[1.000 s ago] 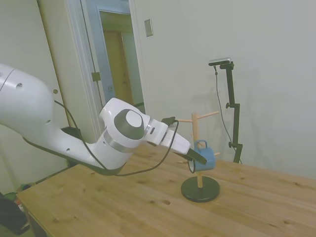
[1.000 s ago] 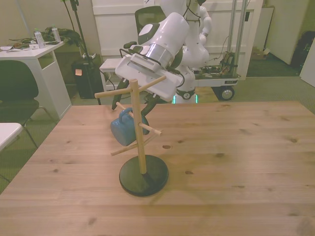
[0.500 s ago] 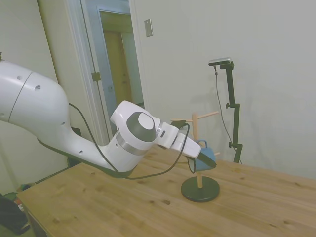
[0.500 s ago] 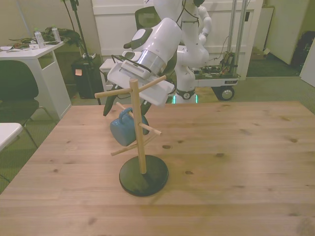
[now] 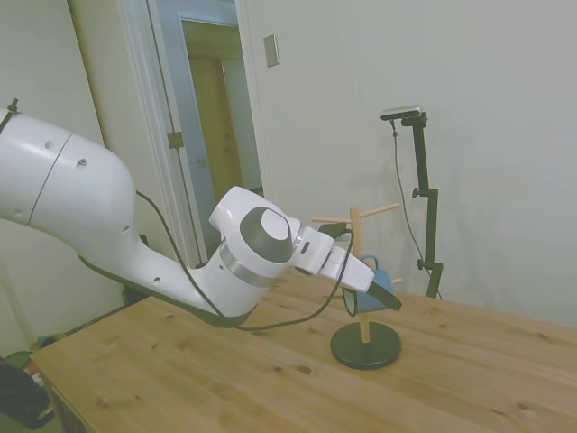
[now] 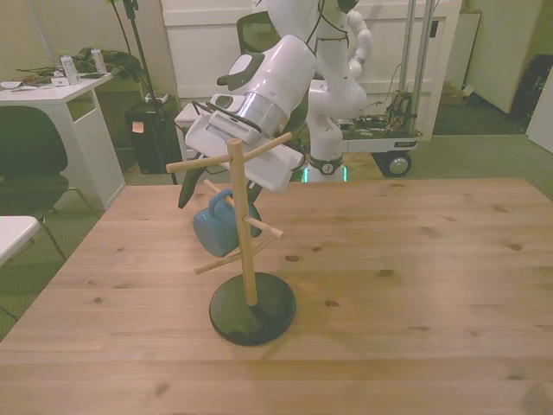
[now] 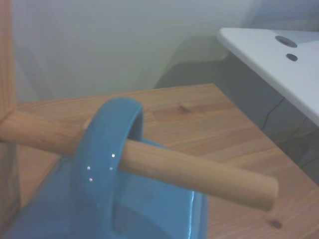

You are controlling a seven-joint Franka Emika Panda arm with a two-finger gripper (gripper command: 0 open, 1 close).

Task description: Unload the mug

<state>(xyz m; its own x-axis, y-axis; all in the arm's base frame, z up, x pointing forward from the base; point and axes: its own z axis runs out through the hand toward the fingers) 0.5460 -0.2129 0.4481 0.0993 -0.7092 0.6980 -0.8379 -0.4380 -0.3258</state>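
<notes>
The small blue mug [image 6: 216,232] hangs by its loop handle on a lower peg of the wooden peg stand [image 6: 244,242], whose round dark base [image 6: 252,309] rests on the table. In the wrist view the mug's handle [image 7: 107,149] is hooked over the peg [image 7: 199,174]. My gripper [image 6: 216,194] is tilted down just above the mug and open, with one dark finger on each side of the handle. In the side view the gripper [image 5: 371,290] covers most of the mug [image 5: 382,281]. I see no contact between fingers and mug.
The wooden table [image 6: 415,259] stretches wide toward the front view's right. Upper pegs [image 6: 194,162] of the stand stick out close beside my gripper. A white desk [image 6: 52,86] and a black chair [image 6: 30,160] stand off the table at the front view's left.
My arm has pushed forward toward the stand and shifted to the front view's left, so the open fingers now straddle the mug's handle. The mug and stand have not moved.
</notes>
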